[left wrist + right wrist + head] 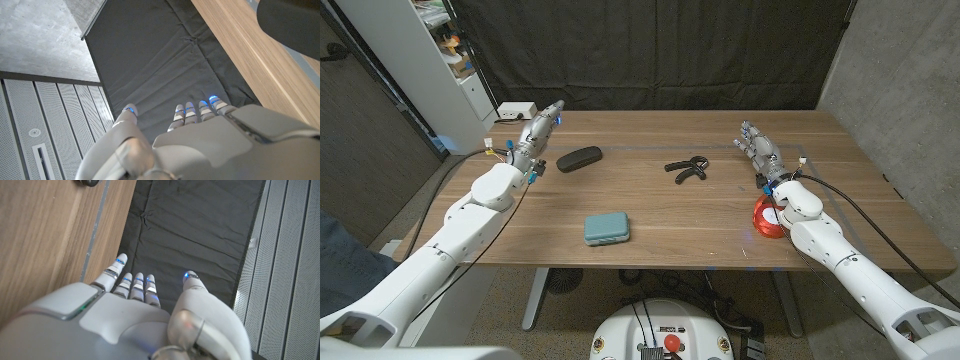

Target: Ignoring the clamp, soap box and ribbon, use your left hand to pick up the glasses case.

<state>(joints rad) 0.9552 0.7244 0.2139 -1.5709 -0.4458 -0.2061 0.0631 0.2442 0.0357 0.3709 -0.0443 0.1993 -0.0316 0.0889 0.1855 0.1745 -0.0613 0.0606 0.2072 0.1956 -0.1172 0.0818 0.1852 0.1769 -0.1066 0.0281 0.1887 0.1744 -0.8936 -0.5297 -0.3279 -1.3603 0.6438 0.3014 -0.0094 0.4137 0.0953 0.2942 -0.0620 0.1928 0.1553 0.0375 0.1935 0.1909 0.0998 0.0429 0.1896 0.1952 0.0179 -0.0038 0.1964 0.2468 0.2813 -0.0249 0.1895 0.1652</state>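
Head view is showing the left hand (538, 133) hovering near the table's far left corner with its fingers apart and holding nothing, just to the left of the dark oval glasses case (579, 159), which is lying on the wooden table (700, 215) and not touching the hand. The right hand (761, 153) is waiting at the far right, fingers spread and also empty, with the red ribbon spool (766, 217) sitting beside its forearm. The black spring clamp (687, 168) is lying mid-table, well apart from the case, and the teal rectangular soap box (607, 229) is resting nearer the front edge. Judging from this, the approach is only starting: the left hand is needing to swing right and down over the case, straddling its narrow width with thumb on 1 long side and fingers on the other, then closing before lifting straight up.
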